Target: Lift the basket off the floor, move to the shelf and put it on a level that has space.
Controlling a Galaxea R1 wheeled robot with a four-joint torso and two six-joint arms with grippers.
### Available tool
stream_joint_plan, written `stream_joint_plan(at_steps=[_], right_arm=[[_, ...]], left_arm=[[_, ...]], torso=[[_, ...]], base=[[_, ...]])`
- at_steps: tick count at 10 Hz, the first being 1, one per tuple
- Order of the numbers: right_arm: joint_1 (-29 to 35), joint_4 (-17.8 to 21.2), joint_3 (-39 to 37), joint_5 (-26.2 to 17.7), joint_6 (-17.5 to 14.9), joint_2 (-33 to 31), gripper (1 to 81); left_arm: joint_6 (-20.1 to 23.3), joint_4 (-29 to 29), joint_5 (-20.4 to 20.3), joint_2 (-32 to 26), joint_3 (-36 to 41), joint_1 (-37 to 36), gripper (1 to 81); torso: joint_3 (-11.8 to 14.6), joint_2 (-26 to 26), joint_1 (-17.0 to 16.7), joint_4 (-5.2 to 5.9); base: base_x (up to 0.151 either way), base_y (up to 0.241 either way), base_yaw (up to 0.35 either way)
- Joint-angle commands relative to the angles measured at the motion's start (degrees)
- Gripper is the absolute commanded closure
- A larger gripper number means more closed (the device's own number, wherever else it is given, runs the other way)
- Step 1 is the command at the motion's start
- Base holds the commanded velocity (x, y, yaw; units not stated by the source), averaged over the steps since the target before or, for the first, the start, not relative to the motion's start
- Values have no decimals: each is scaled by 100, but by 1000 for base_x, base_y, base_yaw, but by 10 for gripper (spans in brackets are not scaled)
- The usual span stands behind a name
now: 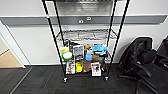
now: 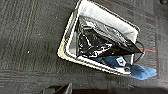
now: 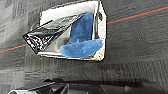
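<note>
The basket [image 2: 65, 47] stands on the floor [image 2: 30, 37], a dark ribbed carpet, below both wrists. It has a pale woven side [image 3: 101, 32] and a white lining. Inside lie a crumpled black bag [image 2: 100, 40] and a blue cloth [image 3: 80, 47] that hangs over the rim. Dark parts of my left gripper [image 2: 60, 89] and right gripper [image 3: 50, 88] show at the picture edges, apart from the basket. In the head view the shelf [image 1: 52, 37], a black wire rack, stands straight ahead against the wall. Its level [image 1: 85, 35], a bare silver-grey grid, has nothing on it.
The rack's two lower tiers are packed with boxes, a green bowl [image 1: 67, 56] and a blue cloth [image 1: 99, 48]. Black office chairs [image 1: 145, 62] stand right of the rack. A doorway to a tan wooden floor [image 1: 7, 60] opens at left. A red line [image 3: 137, 15] crosses the carpet.
</note>
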Motion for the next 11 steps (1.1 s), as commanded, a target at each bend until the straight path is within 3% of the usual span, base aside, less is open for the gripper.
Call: stream_joint_plan(at_steps=[1,5,7,9,11], right_arm=[[493,84,328,-522,35,-267,10],[599,13,196,-795,27,-240,10],[677,40,126,-813,35,-223,10],[844,49,117,-945,27,-161,10],[1065,66,117,-1094,27,-47,10]], left_arm=[[-12,17,504,-197,21,-570,10],[58,61,804,-522,47,-588,10],[58,43,795,-532,47,-623,10],[58,8,795,-479,21,-711,10],[40,-1,804,-426,21,-887,10]], torso=[[0,-568,365,0],[0,-1338,850,0],[-535,-1738,1099,0],[-634,-2035,1283,0],[-953,-2374,1499,0]], base=[[0,0,0],[0,0,0],[0,0,0],[0,0,0],[0,0,0]])
